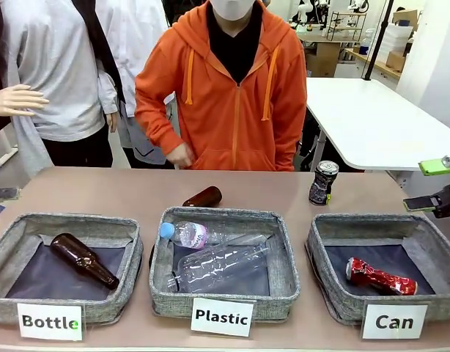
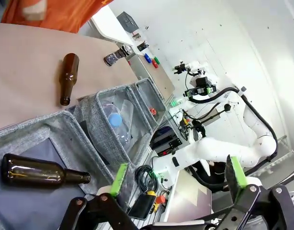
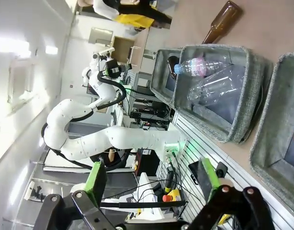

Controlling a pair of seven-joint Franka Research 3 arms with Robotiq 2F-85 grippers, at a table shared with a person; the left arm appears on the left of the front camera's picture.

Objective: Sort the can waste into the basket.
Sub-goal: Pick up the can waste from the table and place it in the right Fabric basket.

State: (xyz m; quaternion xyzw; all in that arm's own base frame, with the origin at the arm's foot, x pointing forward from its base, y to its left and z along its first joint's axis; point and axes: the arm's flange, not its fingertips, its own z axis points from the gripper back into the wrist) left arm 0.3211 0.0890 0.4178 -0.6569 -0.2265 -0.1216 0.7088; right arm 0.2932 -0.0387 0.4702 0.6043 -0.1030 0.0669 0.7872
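Green-padded fingers on my left gripper stand wide apart with nothing between them, and my right gripper is spread just as wide and bare. The crushed red can, shiny and crumpled, lies on its side on the dark lining of the square grey fabric basket labelled "Can". The taller black can, a dented cylinder with a silver top, stands upright on the table just behind that basket; its print is too small for me to read.

We are seeing a crushed red metal can shining glossy and a square grey fabric basket looking rough and matt.
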